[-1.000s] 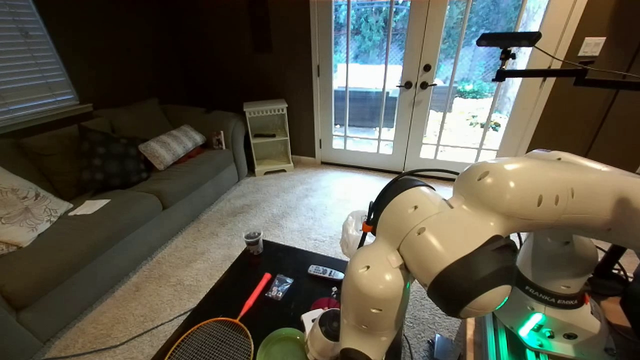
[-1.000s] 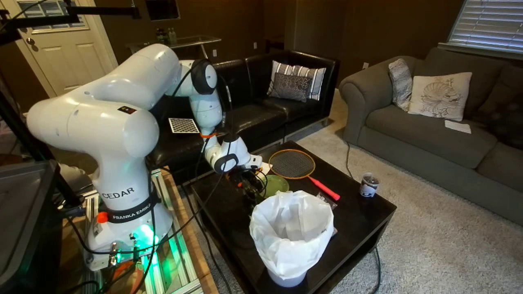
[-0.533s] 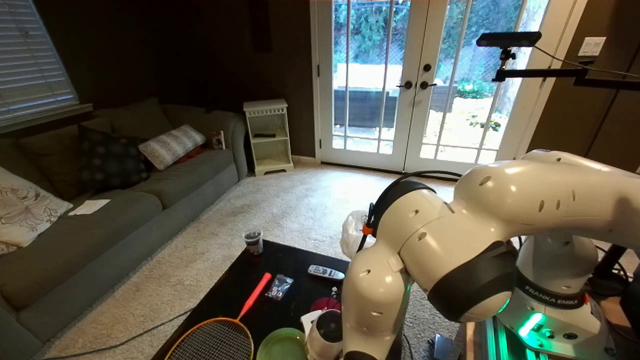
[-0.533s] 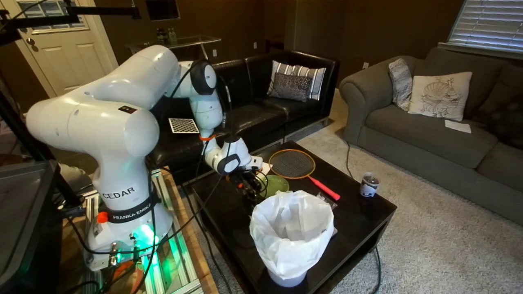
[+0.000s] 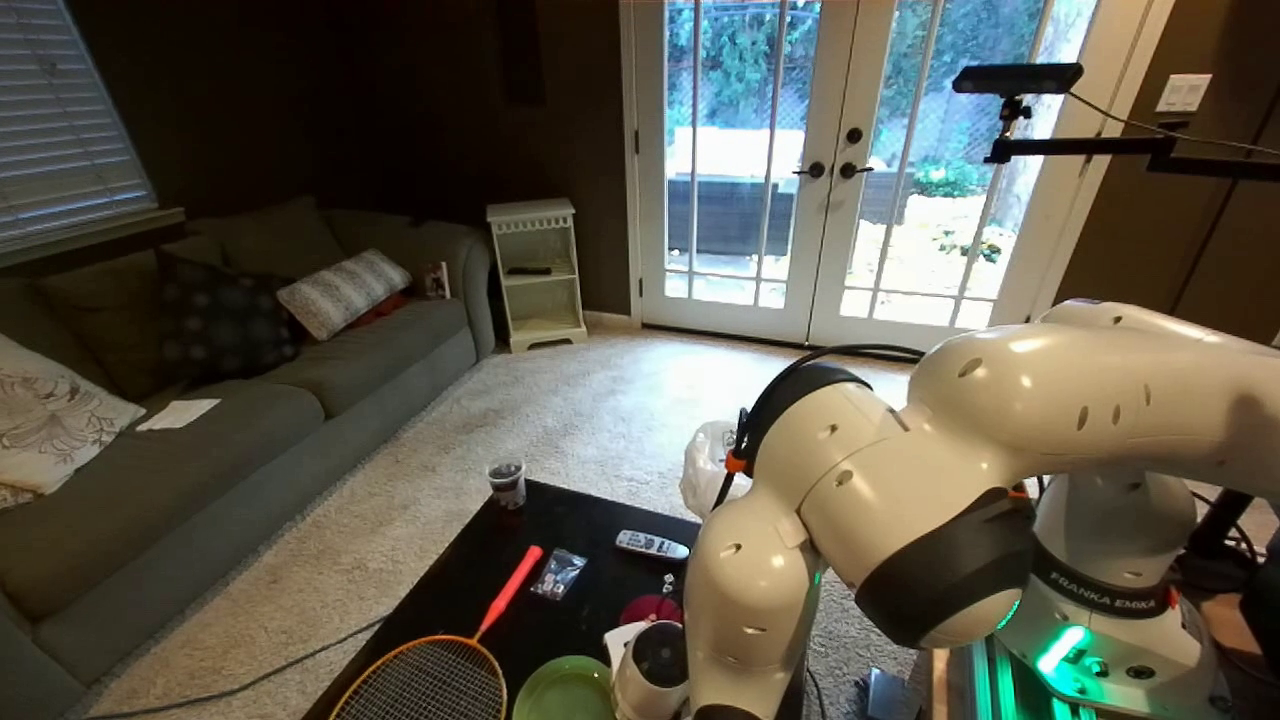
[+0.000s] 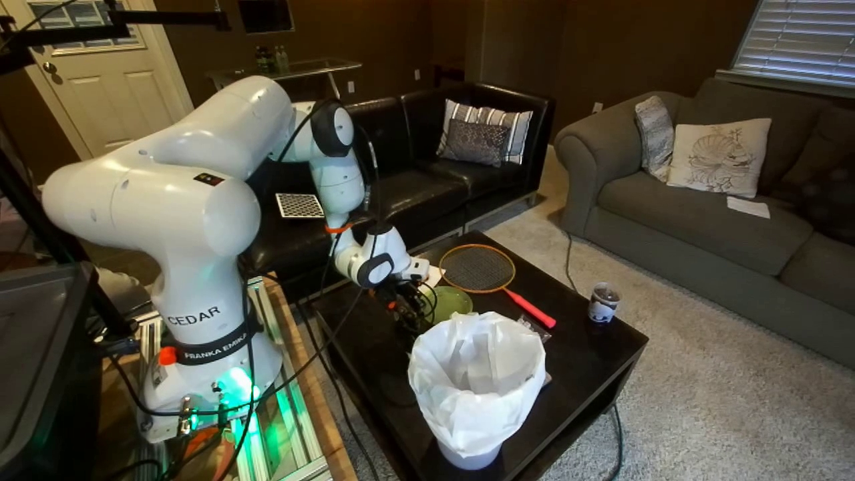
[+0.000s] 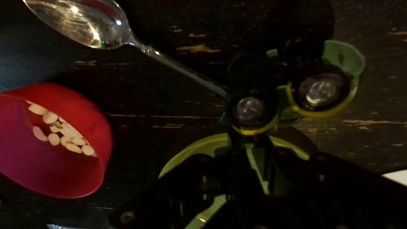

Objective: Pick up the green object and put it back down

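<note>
In the wrist view, the green object (image 7: 343, 60) shows curved green walls and two dark rounds with shiny centres, each edged in yellow below. My gripper (image 7: 249, 140) has its black fingers drawn together, tips against the lower edge of the left round, shut on the object. A thin gap stays between the fingers. Where exactly the tips bear on it is too dark to see. The arm's hand hides the object in the second exterior view. A green plate (image 7: 190, 144) lies beneath and beyond the fingers.
Beside the gripper, a red bowl (image 7: 79, 108) holds pale seeds, and a spoon (image 7: 178, 66) lies near the object. The dark table also bears a racket (image 6: 477, 268), a remote (image 5: 652, 545), a cup (image 5: 507, 484) and a lined white bin (image 6: 477, 381).
My gripper's jaws have come together over the last second, and the arm has sunk very slightly. The plate, racket and bin have stayed where they were.
</note>
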### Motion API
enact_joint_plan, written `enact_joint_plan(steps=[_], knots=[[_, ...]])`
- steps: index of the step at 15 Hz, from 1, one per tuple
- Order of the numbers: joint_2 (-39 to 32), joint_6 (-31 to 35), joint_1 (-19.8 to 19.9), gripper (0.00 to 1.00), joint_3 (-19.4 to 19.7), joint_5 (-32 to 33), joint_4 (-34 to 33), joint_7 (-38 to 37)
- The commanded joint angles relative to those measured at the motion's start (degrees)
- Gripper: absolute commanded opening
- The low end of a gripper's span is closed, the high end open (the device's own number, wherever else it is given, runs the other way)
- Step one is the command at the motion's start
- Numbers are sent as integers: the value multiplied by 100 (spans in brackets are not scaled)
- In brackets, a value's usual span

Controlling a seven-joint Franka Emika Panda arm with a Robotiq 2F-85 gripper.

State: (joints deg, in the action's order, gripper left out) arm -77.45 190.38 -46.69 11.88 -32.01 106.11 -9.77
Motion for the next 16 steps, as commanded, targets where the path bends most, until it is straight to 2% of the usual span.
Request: enact_joint_plan(steps=[1,4,5,7,8,9,11,13,16], knots=[[21,177,168,3,-162,264,31,-372],[109,980,848,3,-870,450,103,-376],[91,1516,1314,3,-1331,695,142,-319],[-118,2446,1910,3,-1933,1094,216,-366],[-239,2921,2241,3,-2222,1397,270,-380],[-325,3274,2402,3,-2365,1604,334,-338],[-517,3798,2638,3,-2484,1952,435,-235],[-691,4097,2670,3,-2428,1994,457,-56],[-958,4445,2455,3,-2266,1515,331,276]])
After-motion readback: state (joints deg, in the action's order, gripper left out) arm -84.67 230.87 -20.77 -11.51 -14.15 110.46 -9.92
